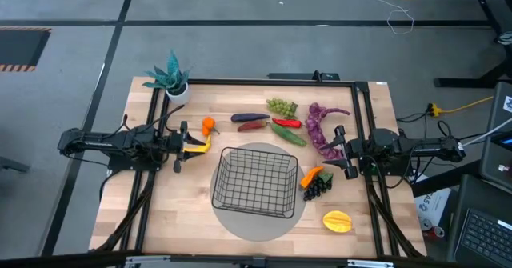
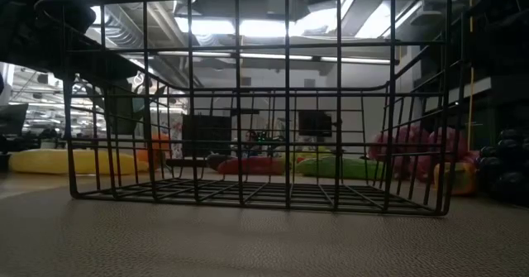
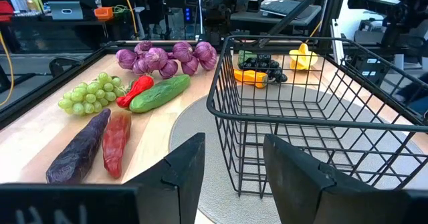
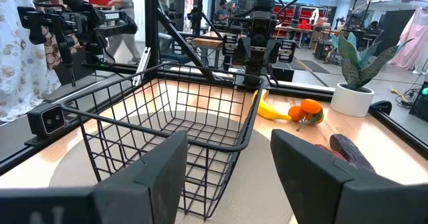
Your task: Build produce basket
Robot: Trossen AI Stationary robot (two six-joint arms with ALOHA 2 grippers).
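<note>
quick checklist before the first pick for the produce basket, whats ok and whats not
1. Basket upright on the round mat, empty: ok.
2. Left gripper open, holding nothing: ok.
3. Right gripper open, holding nothing: ok.
4. Banana right at the left gripper, within easy reach: ok.
5. Purple onions beside the right gripper, unobstructed: ok.
6. Produce loaded into the basket: not ok, all pieces lie on the table.

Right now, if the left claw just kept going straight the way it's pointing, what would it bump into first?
Most likely the basket: the left claw, open and empty, faces its near wire wall. The banana lies just below the claw, so depth there is unclear.
</note>
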